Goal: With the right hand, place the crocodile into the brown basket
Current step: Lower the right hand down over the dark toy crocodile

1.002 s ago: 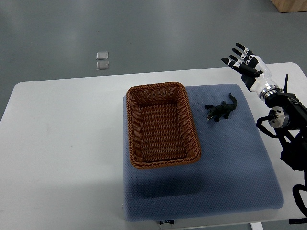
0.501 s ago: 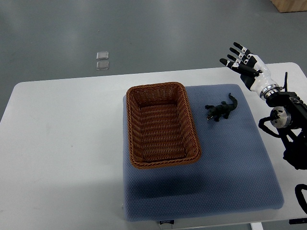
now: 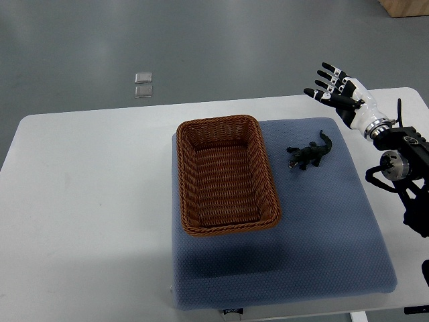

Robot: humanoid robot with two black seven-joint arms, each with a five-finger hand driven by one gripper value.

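Note:
A small dark green toy crocodile (image 3: pixel 310 153) lies on the blue mat (image 3: pixel 322 228), just right of the brown wicker basket (image 3: pixel 225 174). The basket holds nothing. My right hand (image 3: pixel 334 90) hovers up and to the right of the crocodile, over the far edge of the table, with its fingers spread and nothing in them. Its arm (image 3: pixel 399 161) comes in from the right edge. The left arm does not show.
The mat lies on a white table (image 3: pixel 87 201). Two small clear plastic pieces (image 3: pixel 143 85) lie on the grey floor beyond the table. A brown box corner (image 3: pixel 405 7) shows at the top right.
My right hand has drifted a little to the left, tilting more toward the mat. The crocodile and basket have not moved.

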